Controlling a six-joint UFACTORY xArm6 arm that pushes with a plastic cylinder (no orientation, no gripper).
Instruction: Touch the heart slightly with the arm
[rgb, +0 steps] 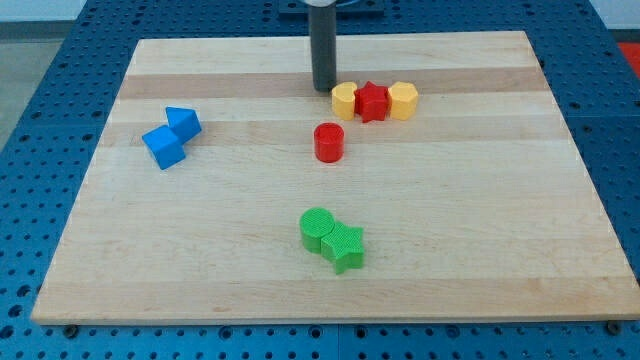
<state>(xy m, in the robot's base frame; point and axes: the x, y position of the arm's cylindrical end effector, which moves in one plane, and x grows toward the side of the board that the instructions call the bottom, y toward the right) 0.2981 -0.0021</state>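
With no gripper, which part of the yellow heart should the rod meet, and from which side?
The left face of the yellow heart, from the view's left: my tip stands close there, and the red star blocks its right.

1. Blue blocks: two, a cube (163, 148) and a second blue block (184, 123).
2. Yellow blocks: two, a heart (344, 100) and a hexagonal block (402, 100).
3. Red blocks: two, a star (372, 101) and a cylinder (328, 142).
4. Green blocks: two, a cylinder (317, 229) and a star (345, 246).
5. Total blocks on the table (500, 250): eight.
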